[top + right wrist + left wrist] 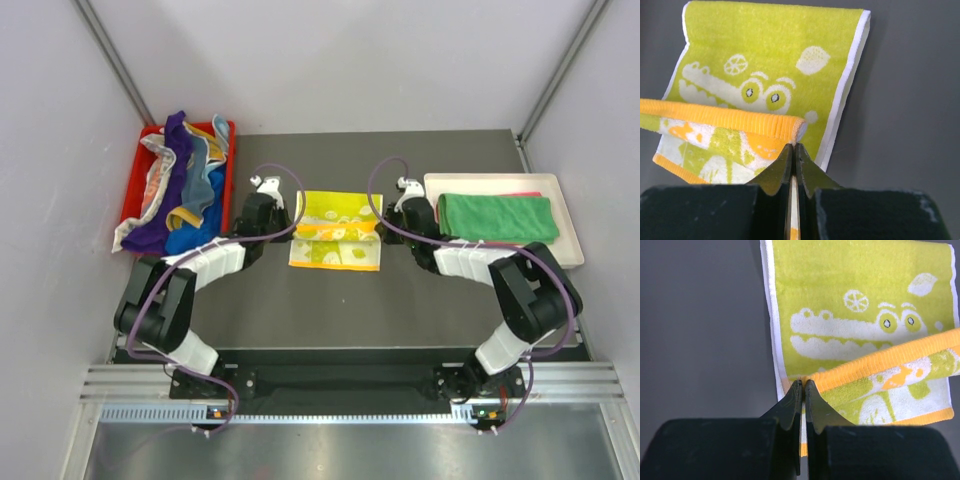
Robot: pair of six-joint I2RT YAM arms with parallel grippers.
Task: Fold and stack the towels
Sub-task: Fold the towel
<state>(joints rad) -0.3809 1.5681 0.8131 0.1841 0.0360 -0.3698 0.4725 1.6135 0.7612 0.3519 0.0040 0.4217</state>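
Note:
A yellow-green crocodile-patterned towel [336, 232] lies at the middle of the dark table. One orange-hemmed end is lifted over the rest of the cloth. My left gripper [803, 382] is shut on the left corner of that hem, at the towel's left side [296, 228]. My right gripper [794, 145] is shut on the right corner of the hem [715, 120], at the towel's right side [381, 228]. A strip of cloth shows between each pair of jaws. A folded green towel [497, 216] lies on another in the white tray. Several crumpled towels [185, 190] fill the red bin.
The red bin [133, 180] stands at the back left, with cloth spilling over its near edge. The white tray [570, 225] sits at the right. Both arms reach in from the near edge toward the table's middle.

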